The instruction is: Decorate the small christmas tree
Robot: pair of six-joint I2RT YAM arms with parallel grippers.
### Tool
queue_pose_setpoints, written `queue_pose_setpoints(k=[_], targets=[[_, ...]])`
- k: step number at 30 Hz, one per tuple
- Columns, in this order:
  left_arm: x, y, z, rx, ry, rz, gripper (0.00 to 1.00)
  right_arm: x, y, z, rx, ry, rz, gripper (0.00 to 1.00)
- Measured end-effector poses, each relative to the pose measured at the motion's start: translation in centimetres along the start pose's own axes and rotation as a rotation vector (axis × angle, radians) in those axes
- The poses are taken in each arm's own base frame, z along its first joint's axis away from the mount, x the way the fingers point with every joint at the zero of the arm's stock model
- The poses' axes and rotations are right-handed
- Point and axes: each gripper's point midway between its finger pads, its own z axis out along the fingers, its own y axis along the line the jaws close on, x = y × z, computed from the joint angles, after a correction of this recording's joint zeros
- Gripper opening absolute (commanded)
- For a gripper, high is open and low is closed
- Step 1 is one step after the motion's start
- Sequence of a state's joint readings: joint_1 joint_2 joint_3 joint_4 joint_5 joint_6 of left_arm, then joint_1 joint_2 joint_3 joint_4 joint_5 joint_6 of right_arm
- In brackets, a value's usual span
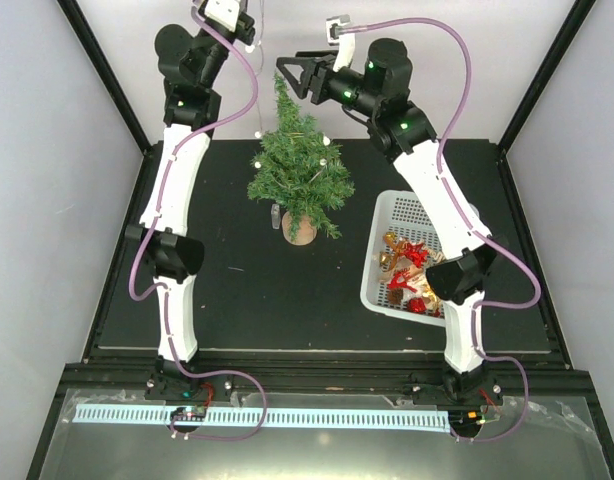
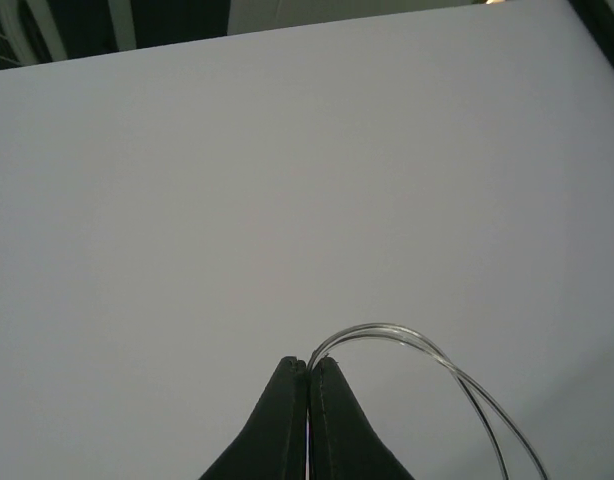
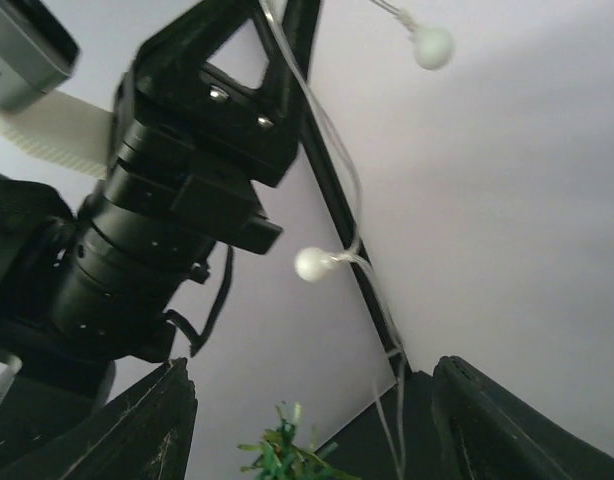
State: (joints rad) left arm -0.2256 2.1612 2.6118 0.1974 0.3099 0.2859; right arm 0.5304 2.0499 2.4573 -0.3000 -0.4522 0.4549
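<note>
Two roles: left fingers [image 2: 285,430] pinch the wire [image 2: 387,332] high above the tree [image 1: 299,180], probably so the right fingers [image 3: 507,425], spread and empty, may drape it.

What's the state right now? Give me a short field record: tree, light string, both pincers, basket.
small christmas tree: upright in its pot, mid-table
light string: clear wire with white bulbs, hanging from above down to the tree's upper branches
left pincer: shut on the light string, raised above the tree
right pincer: open, holding nothing, beside the tree top
basket: white, right of the tree, holding red and gold ornaments
</note>
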Motion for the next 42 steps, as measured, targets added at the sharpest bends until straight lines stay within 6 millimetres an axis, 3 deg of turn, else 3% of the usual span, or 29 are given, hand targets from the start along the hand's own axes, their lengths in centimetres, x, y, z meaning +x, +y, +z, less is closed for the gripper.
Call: queue_pose_setpoints(k=[8,16,24,30,35,42], targets=[[-0.5,-2.1,0.0,0.109,-0.025,-0.066,0.02,-1.0,1.7,0.3,-0.099,-0.035,0.014,0.67],[-1.1,-4.7,-0.1,0.215,-0.044,-0.101,0.02,-1.6,1.6,1.1,-0.133,-0.075,0.054,0.67],[-1.3,-6.8,-0.3,0.297,-0.046,-0.117,0.02,-0.6,-0.9,2.0,-0.095,-0.070,0.115,0.67],[-2.1,-8.6,-0.6,0.372,-0.053,-0.116,0.02,-3.0,-3.1,0.9,-0.053,-0.153,0.155,0.67],[-3.9,-8.9,-1.1,0.403,-0.071,-0.099,0.02,-4.6,-4.8,0.4,-0.036,-0.219,0.191,0.67],[-6.8,-8.7,-2.1,0.434,-0.105,-0.069,0.02,-3.2,-6.8,1.6,-0.010,-0.221,0.246,0.66]])
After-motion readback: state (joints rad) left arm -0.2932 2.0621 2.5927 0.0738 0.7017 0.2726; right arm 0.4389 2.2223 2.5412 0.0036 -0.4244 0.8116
